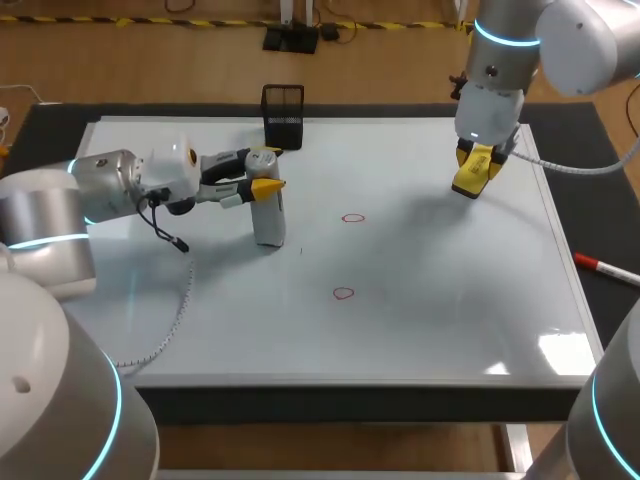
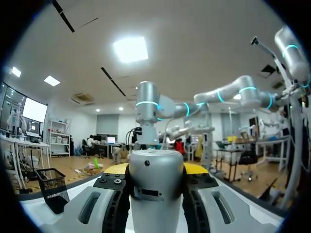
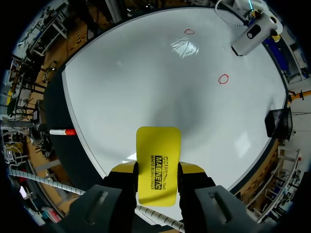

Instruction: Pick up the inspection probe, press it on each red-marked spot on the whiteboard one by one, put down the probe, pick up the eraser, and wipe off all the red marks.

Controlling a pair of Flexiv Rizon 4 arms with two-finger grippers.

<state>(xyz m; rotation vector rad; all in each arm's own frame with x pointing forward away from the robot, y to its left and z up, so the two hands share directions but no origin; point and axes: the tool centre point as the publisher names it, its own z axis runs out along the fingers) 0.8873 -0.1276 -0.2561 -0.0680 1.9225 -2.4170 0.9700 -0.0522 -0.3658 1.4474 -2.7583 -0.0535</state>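
large glossy white whiteboard [image 1: 420,330], laid flat on a dark table mat [image 1: 60,120]; ceiling light is reflected near its right corner. silver cylindrical inspection probe [image 1: 268,220], stood upright on the board left of the marks and clamped from both sides by the left gripper [image 1: 266,172]; probing is judged finished. flat yellow rectangular eraser [image 3: 158,155], pinched in the right gripper [image 1: 472,178] above the board's far right, presumably readied for wiping. black mesh pen cup [image 1: 283,115] at the far edge. far red ring mark [image 1: 352,217] and near red ring mark [image 1: 343,293], both unwiped. red-capped white marker [image 1: 600,265], on the mat.
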